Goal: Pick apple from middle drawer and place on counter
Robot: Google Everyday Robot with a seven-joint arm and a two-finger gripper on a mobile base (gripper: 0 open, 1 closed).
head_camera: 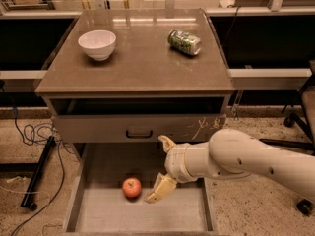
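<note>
The apple (132,187), small and red-orange, lies on the floor of the open middle drawer (98,210), left of centre. My gripper (158,168) hangs over the drawer just right of the apple and a little above it, not touching it. Its two tan fingers (160,189) are spread wide apart, one high and one low, with nothing between them. The white arm reaches in from the right. The counter (138,63) is the grey-brown top of the cabinet above.
A white bowl (97,44) stands on the counter at back left and a green drink can (184,42) lies on its side at back right. The drawer front above (138,129) has a dark handle. Cables (29,136) trail on the floor at left. An office chair (307,117) is at right.
</note>
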